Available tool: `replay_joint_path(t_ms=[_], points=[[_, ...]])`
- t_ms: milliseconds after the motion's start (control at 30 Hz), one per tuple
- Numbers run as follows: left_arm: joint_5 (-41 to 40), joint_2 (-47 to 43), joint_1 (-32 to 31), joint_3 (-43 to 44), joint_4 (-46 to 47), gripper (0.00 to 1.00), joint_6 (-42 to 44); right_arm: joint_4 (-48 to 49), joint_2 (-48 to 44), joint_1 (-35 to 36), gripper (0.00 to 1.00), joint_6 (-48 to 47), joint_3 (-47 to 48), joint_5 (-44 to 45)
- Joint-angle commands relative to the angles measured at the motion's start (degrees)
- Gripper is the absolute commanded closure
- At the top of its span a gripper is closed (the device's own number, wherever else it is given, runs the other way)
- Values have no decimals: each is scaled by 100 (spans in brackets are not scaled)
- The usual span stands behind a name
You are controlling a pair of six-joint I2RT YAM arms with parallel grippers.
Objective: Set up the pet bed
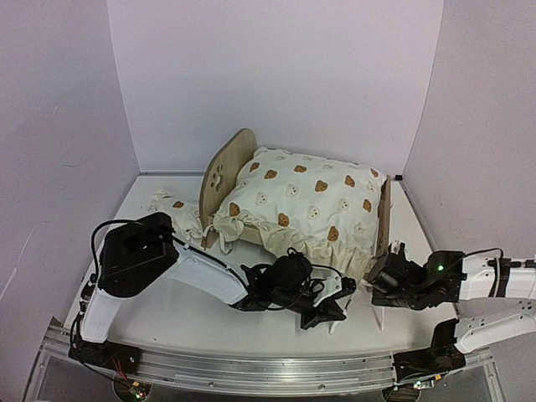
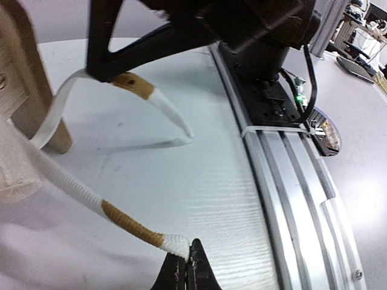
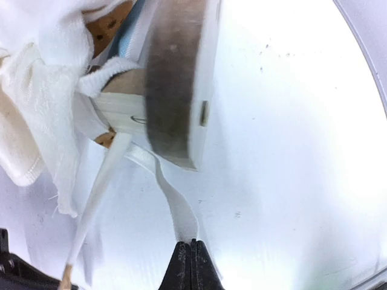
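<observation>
Top view: light-wood pet bed with paw-cutout headboard (image 1: 222, 172) sits mid white counter (image 1: 209, 327), nearer its back edge. A cream bear-print ruffled cushion (image 1: 306, 197) is already on it. A small bear-print pillow (image 1: 170, 203) lies by the counter's left edge, beside the headboard. The left claw (image 1: 325, 315) and right claw (image 1: 375, 289) are both low at the bed's foot end, toward the front edge. That is likely because the cushion's ties hang there.

Left wrist view: the left claw (image 2: 188, 266) is pinched together on the end of a cream tie with brown print (image 2: 78, 193). The tie is stretched taut from beside the wooden bed leg (image 2: 36, 96). A second tie (image 2: 163, 106) hangs from the other claw above.

Right wrist view: the right claw (image 3: 192, 260) is clamped on a flat white tie (image 3: 181, 217) coming from under the wooden foot post (image 3: 175, 90). One tie per claw, either side of the post, probably so they can be knotted around it.
</observation>
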Motion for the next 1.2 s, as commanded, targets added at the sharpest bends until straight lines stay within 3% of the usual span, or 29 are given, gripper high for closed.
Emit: replay_joint_path(t_ms=[0, 67, 200, 300, 433, 533, 600, 667, 867, 1033, 1167], points=[[59, 206, -202, 360, -85, 100, 206, 65, -657, -28, 100, -757, -144, 448], [-224, 169, -206, 380, -166, 94, 266, 136, -802, -32, 100, -909, -187, 574], [-1075, -138, -193, 435, -313, 62, 411, 430, -1142, -30, 100, -1306, -294, 529], [-1095, -145, -115, 788, -315, 55, 61, 693, -1471, -36, 100, -1663, -414, 317], [-1215, 259, -98, 1549, -315, 56, -438, 772, -1783, -40, 100, -1775, -494, 131], [-894, 627, -110, 2014, -315, 63, -351, 787, -1991, -40, 100, -1755, -593, 93], [-668, 941, -110, 2299, -317, 75, -258, 788, -2120, -41, 100, -1732, -627, 73], [-614, 1147, -98, 2528, -315, 77, -251, 803, -2252, -37, 100, -1731, -642, 26], [-1724, 1404, -66, 2833, -315, 83, -133, 853, -2462, -38, 100, -1788, -730, -116], [-2651, 1337, -27, 2685, -319, 81, -282, 884, -2500, -41, 100, -1938, -646, -93], [-2687, 1191, -27, 2523, -259, 80, -352, 919, -2499, -37, 100, -1994, -634, -97]])
